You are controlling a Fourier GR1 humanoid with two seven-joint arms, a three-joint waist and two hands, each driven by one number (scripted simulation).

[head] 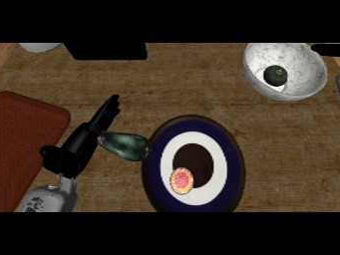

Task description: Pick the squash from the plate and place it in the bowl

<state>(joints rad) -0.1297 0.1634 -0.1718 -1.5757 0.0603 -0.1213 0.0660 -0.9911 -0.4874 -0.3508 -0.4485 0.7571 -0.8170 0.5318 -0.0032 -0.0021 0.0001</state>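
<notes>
The left hand (pixel 91 130) sits toward the lower left of the head view, its fingers held straight and spread open, pointing up and away from the forearm, holding nothing. Just to its right, touching or nearly touching the palm side, lies a dark green elongated vegetable (pixel 124 145) on the wooden counter (pixel 194 89), its far tip at the rim of the blue-and-white plate (pixel 230 164). Further right of the hand, on that plate, rests a small round pink-and-orange item (pixel 181 180). Well beyond, up and to the right, stands the marbled white bowl (pixel 305 64), and inside it sits the squash (pixel 277 73), a small dark green round one; so the task's thing appears to be in the bowl already rather than on the plate. Judging by its look, the squash would be hard-skinned, stiff and fairly dense for its size, smooth enough to roll or slip, and not fragile; a hold across its widest part from above would suit it best. To the left of the hand lies a dark red mat (pixel 18 144). The right hand shows only in part, its black fingers beside the bowl's rim and its grey forearm below at the far right edge. No brands, labels or readable writing appear anywhere.
</notes>
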